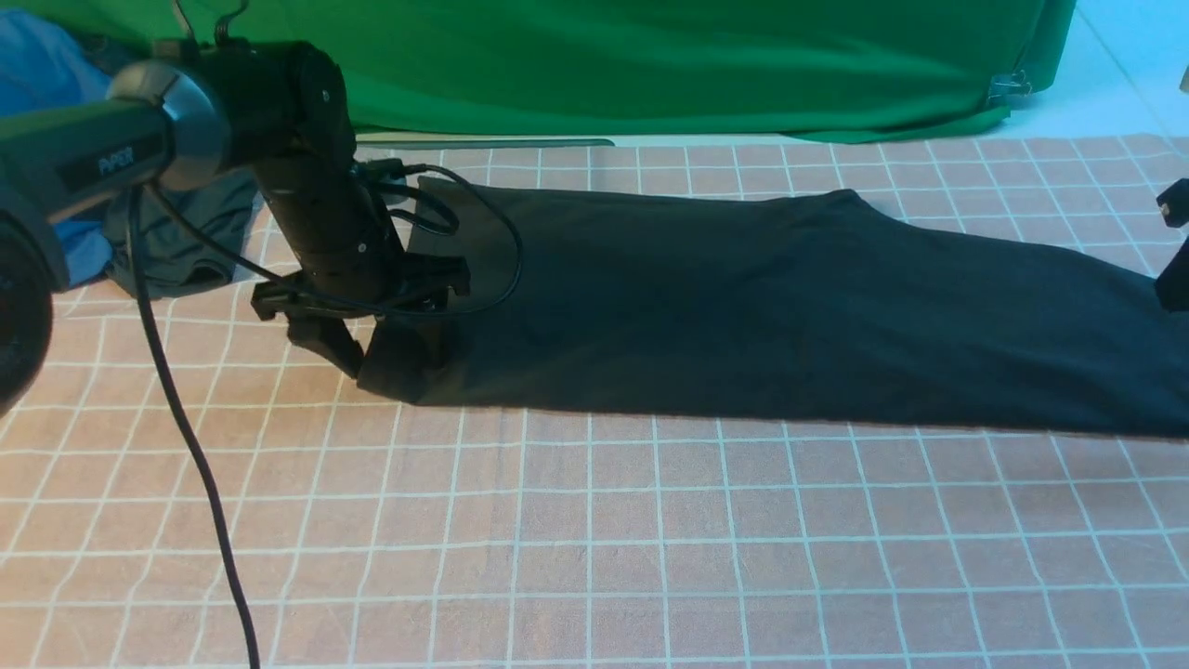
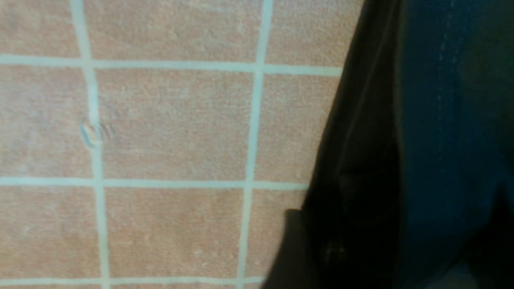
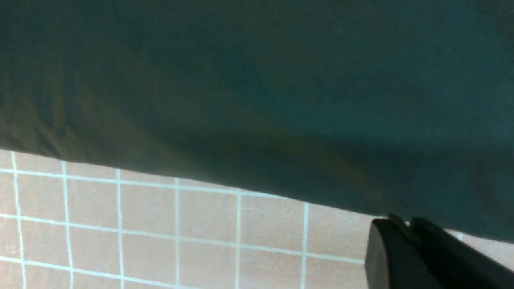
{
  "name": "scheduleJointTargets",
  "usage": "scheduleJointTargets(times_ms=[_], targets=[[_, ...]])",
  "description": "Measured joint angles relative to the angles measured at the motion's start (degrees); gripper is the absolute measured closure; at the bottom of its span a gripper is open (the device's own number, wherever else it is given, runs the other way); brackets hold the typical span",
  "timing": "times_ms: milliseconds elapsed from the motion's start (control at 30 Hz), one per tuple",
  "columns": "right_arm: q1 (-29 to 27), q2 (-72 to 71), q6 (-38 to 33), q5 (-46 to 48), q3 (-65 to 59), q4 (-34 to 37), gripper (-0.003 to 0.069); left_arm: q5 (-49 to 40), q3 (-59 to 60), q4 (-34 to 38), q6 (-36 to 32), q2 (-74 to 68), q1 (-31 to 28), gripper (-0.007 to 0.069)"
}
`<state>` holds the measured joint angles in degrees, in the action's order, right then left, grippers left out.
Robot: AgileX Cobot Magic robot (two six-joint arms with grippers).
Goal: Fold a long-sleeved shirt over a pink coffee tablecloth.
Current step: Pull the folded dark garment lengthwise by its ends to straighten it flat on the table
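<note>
The long-sleeved shirt (image 1: 743,316) lies as a long black band across the pink coffee tablecloth (image 1: 594,539); its chest print is hidden. My left gripper (image 1: 372,358) is low at the shirt's left end and stands open. One of its fingers (image 2: 293,249) rests on the pink cloth and the shirt's hem (image 2: 421,120) lies between the jaws. My right gripper (image 3: 401,224) is shut with nothing visible in it. Its tips sit just off the shirt's near edge (image 3: 257,100). Only a bit of the right arm (image 1: 1174,279) shows at the front view's right edge.
A bright green fabric (image 1: 650,65) hangs along the back, with a metal clip (image 1: 1008,86) at its right. A blue garment (image 1: 37,65) and a smaller dark garment (image 1: 176,242) lie at the back left. The left arm's cable (image 1: 186,437) trails over the cloth.
</note>
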<state>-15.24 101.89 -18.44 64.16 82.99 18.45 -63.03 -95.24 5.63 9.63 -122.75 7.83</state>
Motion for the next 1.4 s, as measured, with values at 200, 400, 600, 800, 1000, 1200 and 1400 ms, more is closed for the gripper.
scheduleJointTargets(times_ms=[200,400,600,800,1000,1200,1400], targets=[[0.00,-0.05,-1.24,3.19,0.00,-0.24,0.0568,-3.50,-0.40,-0.09,1.49,-0.25,-0.06,0.0539],[-0.07,-3.39,-0.74,4.91,-3.60,-4.35,0.0568,-5.22,2.92,-3.62,3.60,4.59,-1.88,0.0539],[-0.07,-7.31,-0.30,1.58,-7.38,-7.74,0.0562,-6.42,13.24,-6.36,3.50,13.64,-3.55,0.0539],[-0.07,-6.25,1.08,-5.80,-7.44,-7.86,0.0381,-4.83,17.40,-11.82,5.45,13.88,-5.98,0.0539],[0.37,-1.14,1.75,-11.16,-7.44,-7.66,0.0170,-0.81,17.45,-13.15,6.86,13.88,-7.52,0.0490],[3.00,4.07,2.40,-13.85,-7.44,-7.71,0.0038,-0.74,17.45,-18.81,12.05,13.88,-7.72,0.0236],[4.58,9.30,5.12,-18.02,-7.44,-7.71,-0.0001,-2.77,17.45,-22.44,13.65,14.66,-7.83,0.0087]])
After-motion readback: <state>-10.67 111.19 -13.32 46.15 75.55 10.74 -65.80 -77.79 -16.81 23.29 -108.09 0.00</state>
